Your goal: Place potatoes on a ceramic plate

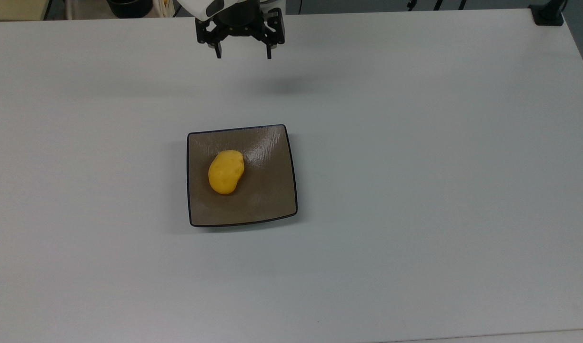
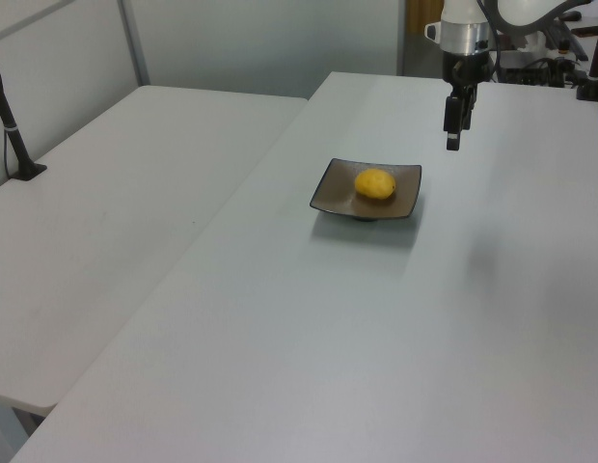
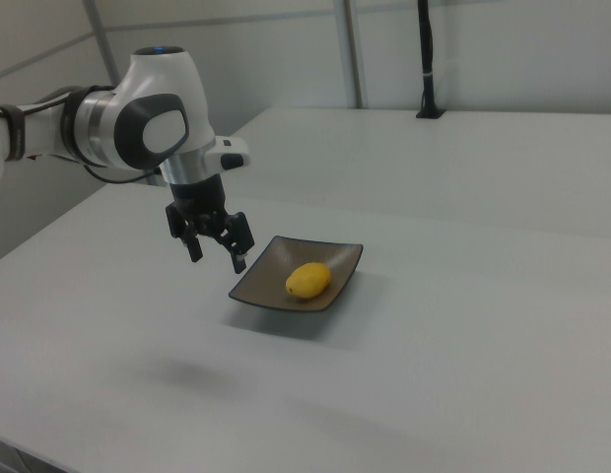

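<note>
A bright yellow potato (image 1: 226, 172) lies on the square brown ceramic plate (image 1: 267, 200), left of its middle in the top view. It also rests on the plate (image 2: 336, 188) as the potato (image 2: 375, 183) in the left view, and as the potato (image 3: 308, 279) on the plate (image 3: 261, 281) in the right view. My gripper (image 1: 243, 56) hangs open and empty in the air, well beyond the plate's far edge in the top view. The gripper (image 3: 218, 258) is left of the plate in the right view and the gripper (image 2: 452, 143) beyond its right side in the left view.
The plate stands on a wide white table (image 1: 415, 166). A second white table (image 2: 116, 193) adjoins it on the left view's left. A black clamp post (image 1: 547, 13) sits at the top view's far right corner.
</note>
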